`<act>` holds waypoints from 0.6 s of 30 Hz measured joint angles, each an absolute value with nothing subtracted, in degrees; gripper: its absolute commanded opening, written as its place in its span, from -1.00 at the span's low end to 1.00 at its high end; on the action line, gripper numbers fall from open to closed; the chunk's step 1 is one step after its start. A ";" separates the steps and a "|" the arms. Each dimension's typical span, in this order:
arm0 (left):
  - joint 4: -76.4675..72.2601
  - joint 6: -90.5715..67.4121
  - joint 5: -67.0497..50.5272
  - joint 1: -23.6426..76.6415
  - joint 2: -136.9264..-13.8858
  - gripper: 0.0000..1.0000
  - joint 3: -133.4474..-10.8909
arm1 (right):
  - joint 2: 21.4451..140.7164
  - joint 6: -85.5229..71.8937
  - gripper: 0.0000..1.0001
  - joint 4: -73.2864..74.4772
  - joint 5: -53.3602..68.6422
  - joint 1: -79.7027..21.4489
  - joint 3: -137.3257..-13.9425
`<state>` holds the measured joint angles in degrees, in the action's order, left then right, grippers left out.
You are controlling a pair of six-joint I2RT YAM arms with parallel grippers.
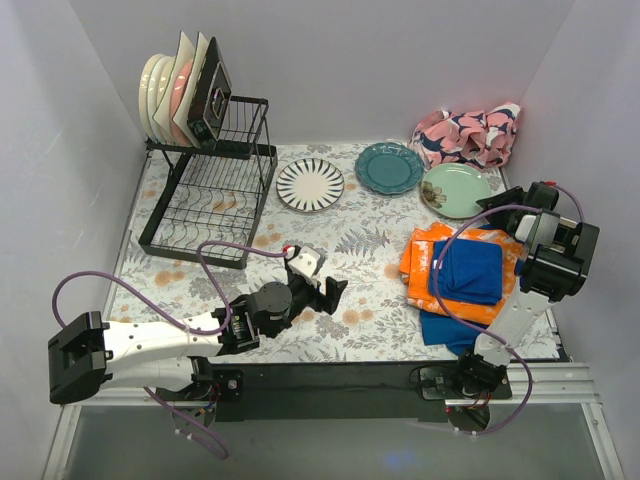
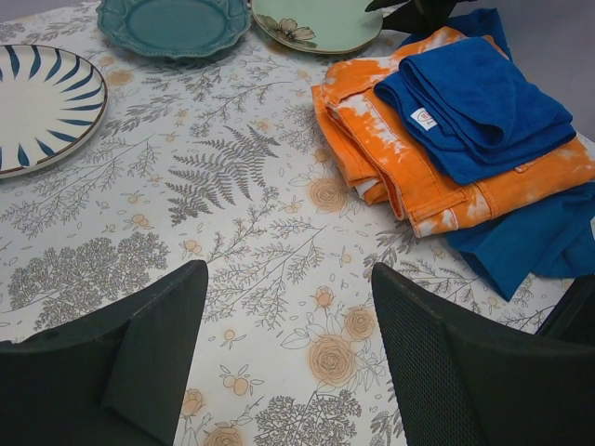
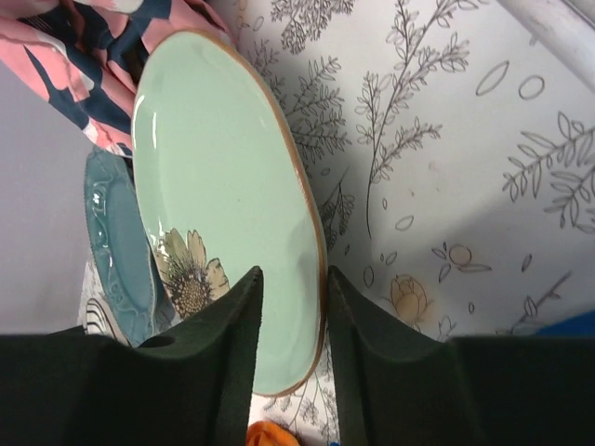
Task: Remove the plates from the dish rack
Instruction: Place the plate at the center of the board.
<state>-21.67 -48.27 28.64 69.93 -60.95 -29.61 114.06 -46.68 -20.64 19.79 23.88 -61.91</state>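
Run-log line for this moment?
left gripper open, empty | right gripper open at pale green plate rim | dish rack holds plates
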 measured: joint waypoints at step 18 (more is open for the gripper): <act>-21.50 -48.42 28.60 69.93 -58.65 0.39 -29.10 | 111.31 -43.29 -0.07 -10.35 16.45 23.75 -64.31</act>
<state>-21.50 -48.42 28.60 69.93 -58.65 -29.10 111.31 -43.29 -10.35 16.45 23.75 -64.31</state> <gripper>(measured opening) 0.694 0.462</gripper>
